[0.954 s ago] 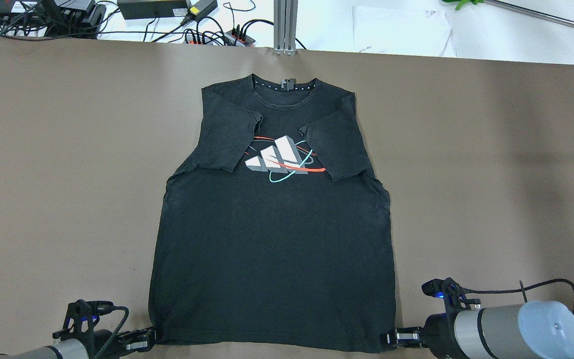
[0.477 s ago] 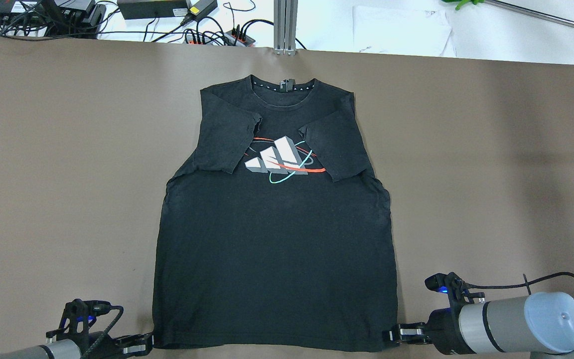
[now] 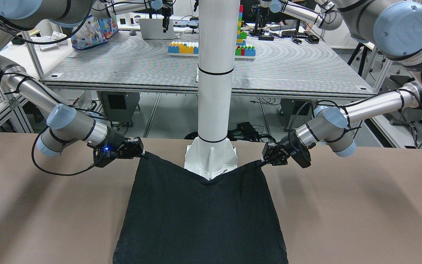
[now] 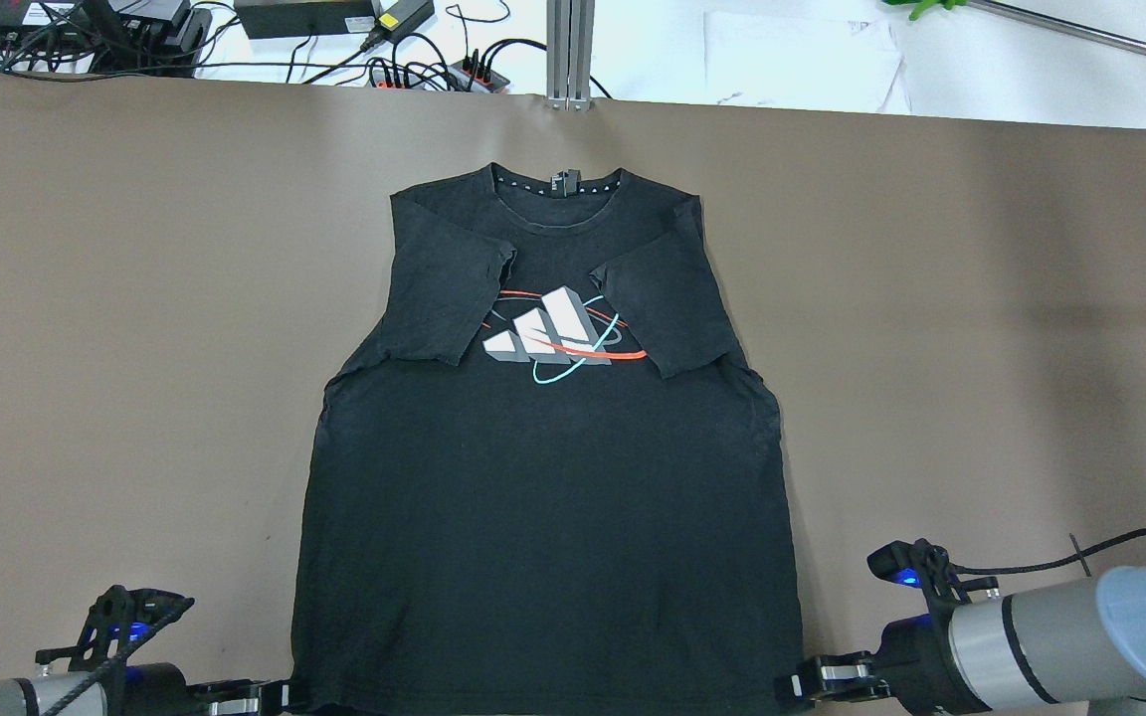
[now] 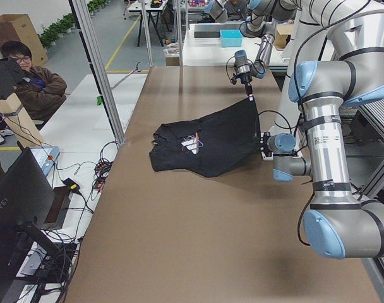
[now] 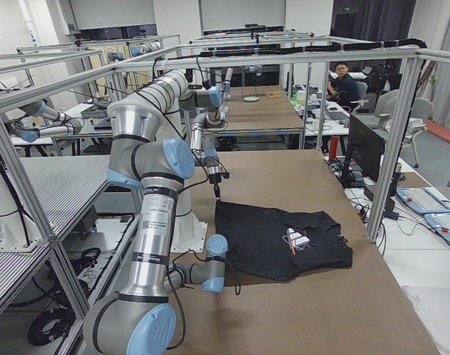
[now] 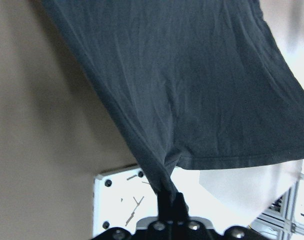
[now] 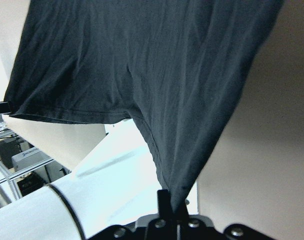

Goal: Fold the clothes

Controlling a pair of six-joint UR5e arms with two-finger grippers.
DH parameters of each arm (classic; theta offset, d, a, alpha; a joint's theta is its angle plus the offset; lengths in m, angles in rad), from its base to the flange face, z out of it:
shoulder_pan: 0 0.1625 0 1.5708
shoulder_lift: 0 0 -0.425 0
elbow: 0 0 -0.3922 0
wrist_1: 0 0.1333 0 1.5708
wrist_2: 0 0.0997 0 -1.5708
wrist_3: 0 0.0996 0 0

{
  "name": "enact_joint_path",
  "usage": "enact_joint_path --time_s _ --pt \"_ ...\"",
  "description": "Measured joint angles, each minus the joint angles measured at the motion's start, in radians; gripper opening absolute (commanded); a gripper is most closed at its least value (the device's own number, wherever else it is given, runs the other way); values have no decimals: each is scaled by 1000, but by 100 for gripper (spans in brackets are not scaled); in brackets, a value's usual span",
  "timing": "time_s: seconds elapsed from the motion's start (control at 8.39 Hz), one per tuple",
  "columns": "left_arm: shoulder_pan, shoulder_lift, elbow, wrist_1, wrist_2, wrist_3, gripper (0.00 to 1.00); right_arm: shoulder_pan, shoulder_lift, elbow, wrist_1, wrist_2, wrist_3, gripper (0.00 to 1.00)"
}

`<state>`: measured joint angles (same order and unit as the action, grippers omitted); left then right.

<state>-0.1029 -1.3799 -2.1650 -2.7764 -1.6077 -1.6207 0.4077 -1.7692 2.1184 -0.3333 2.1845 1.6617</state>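
The clothes are one black T-shirt (image 4: 543, 517), lying front up on the brown table (image 4: 981, 298). Its sleeves are folded in beside a white, red and teal chest logo (image 4: 558, 338). My left gripper (image 4: 275, 694) is shut on the near left hem corner. My right gripper (image 4: 794, 686) is shut on the near right hem corner. In the front-facing view the left gripper (image 3: 260, 163) and right gripper (image 3: 145, 156) hold both corners raised, and the hem sags between them. The left wrist view (image 7: 169, 197) and right wrist view (image 8: 174, 200) show fabric pinched in shut jaws.
The white robot pedestal (image 3: 213, 110) stands behind the sagging hem. Cables and power strips (image 4: 414, 70) and white paper (image 4: 802, 60) lie beyond the table's far edge. A seated operator (image 5: 21, 69) is off the far side.
Both grippers have moved up with the hem corners. The whole shirt has slid toward the near edge; the collar and logo sit lower in the overhead view.
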Motion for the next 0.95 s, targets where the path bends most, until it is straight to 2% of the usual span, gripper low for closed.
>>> enact_joint_path --time_s 0.24,0.48,0.72,0.95 --pt "0 39 -6 -122 -71 -3 0 5 -66 42 121 62 74 0" --pt "-18 69 -9 -161 -99 -4 0 33 -88 34 161 80 91 0" --pt "-101 49 -2 -120 -139 -4 0 102 -65 -25 165 86 73 0" --pt "-190 7 30 -70 -184 0 0 199 21 -83 132 121 50 0"
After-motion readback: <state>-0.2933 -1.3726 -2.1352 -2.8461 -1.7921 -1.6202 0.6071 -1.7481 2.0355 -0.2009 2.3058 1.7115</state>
